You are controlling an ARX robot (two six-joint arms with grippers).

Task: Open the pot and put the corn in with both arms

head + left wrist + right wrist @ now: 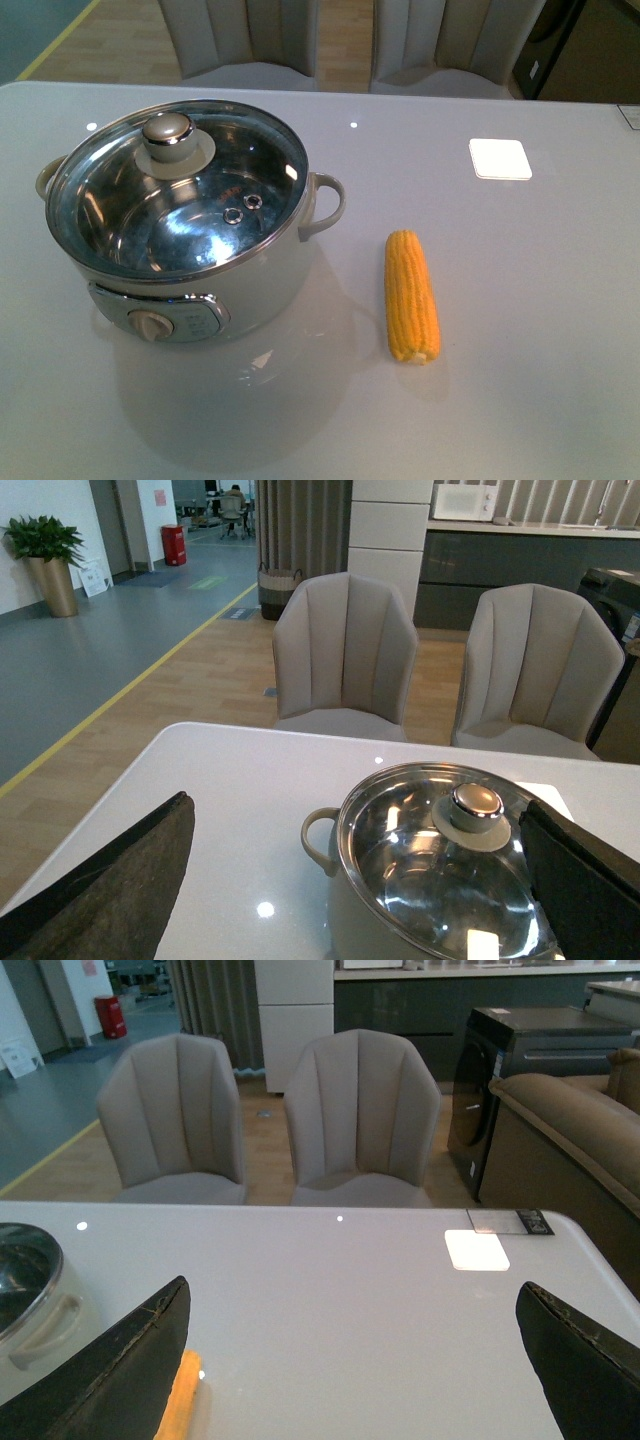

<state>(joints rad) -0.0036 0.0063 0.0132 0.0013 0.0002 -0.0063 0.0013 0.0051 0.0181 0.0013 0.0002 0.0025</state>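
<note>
Sitting on the left half of the grey table, the pot is closed. Its glass lid rests flat on the steel rim, and the beige knob is toward the far side. The front panel and its round dial face the robot. One loop handle points right toward the corn, and the other is just visible at the left.

The corn lies flat on the table to the right of the pot, clearly apart from it and touching nothing else. Its length runs away from the robot, tapered tip far and pale cut end near.

A bright white square shows on the table beyond the corn. Two grey chairs stand at the far edge.

Neither arm appears in the front view.

In the left wrist view, the left gripper has its jaws spread wide and holds nothing. It is above the table on the near side of the pot, and the lid knob shows between the fingers.

In the right wrist view, the right gripper is likewise spread wide and empty. A strip of corn shows beside one finger, with the pot's edge further off.
</note>
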